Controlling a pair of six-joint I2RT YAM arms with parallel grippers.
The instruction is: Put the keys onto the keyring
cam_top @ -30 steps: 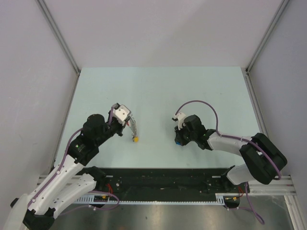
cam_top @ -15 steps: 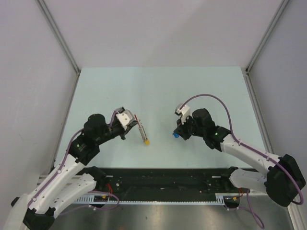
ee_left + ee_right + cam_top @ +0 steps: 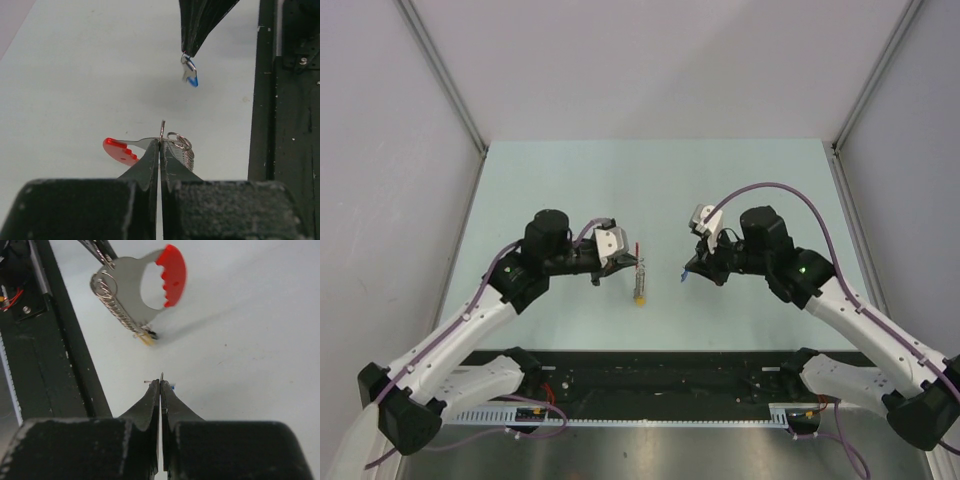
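Left claw: my left claw point(image 3: 161, 145) is clenched on the keyring point(image 3: 129, 290), a small bunch with a flat grey metal body, a curved red plastic piece, a wire coil and a yellow-capped key at its lower end. My fingertips pinch the thin edge of the grey plate, just beside the small split ring point(image 3: 179, 141).

Right claw: my right claw point(image 3: 690, 270) is clenched on a tiny silver key with a blue plastic head cap point(image 3: 190, 75). I hold it at its top end, and it dangles below my tips.

Where they are: both hang in the air above the pale table point(image 3: 570, 180), between my two arms. The key is near the keyring and not touching it.

Green key: I cannot find it in any view.

How they handle: I judge both to be very light and stiff. Bare metal is slick in a narrow pinch, and anything that dangles will swing when I move. The split ring is likely springy and will resist being opened.

Where to hold: I would grip the key on its capped head, leaving its hole free. I would grip the keyring on the flat plate, with the split ring exposed toward the key.

Risk: a twist in either pinch could drop the piece.
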